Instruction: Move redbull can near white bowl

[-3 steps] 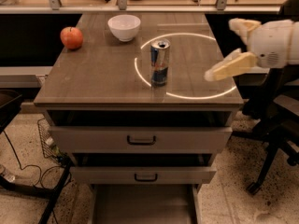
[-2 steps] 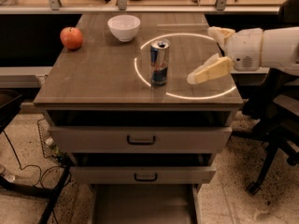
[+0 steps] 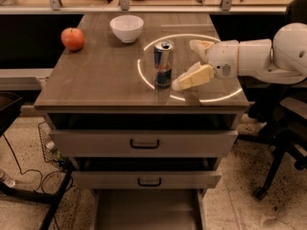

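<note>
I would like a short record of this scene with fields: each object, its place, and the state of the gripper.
can: slim blue-and-silver metal redbull can, upright, mid-table, inside a ring of light
bowl: small round white bowl, behind and left of the can, apart from it
apple: round red apple, far left corner
surface: brown wooden table top, two drawers below
gripper: cream two-finger gripper, just right of the can, open, holding nothing
</note>
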Controlling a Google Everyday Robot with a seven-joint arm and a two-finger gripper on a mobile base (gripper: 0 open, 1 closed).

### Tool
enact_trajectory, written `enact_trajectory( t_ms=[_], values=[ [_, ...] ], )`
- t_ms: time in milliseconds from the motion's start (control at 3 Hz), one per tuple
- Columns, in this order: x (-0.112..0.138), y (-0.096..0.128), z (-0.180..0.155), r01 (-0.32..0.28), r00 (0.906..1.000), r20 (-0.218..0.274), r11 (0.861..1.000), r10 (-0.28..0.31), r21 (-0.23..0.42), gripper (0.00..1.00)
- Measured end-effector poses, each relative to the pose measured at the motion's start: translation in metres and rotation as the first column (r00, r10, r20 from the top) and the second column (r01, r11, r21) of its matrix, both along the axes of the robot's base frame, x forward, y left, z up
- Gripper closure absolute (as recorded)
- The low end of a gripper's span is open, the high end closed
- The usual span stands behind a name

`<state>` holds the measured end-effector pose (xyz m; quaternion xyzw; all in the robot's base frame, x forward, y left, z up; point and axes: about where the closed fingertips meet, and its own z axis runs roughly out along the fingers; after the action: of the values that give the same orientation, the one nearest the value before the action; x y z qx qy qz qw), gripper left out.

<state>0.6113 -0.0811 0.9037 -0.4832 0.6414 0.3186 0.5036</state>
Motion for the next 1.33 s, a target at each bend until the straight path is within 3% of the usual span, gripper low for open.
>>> enact_trajectory(
  t_ms=[667, 1000, 1333],
  values=[
    [0.018, 0.029, -0.005, -0.045, 0.9989, 0.022, 0.99, 0.042, 0.131, 0.02],
    [0.02, 0.039, 0.0, -0.074, 0.9968, 0.042, 0.985, 0.068, 0.156, 0.05],
    [0.021, 0.055, 0.004, -0.115, 0.9923, 0.064, 0.98, 0.106, 0.163, 0.22]
  ],
)
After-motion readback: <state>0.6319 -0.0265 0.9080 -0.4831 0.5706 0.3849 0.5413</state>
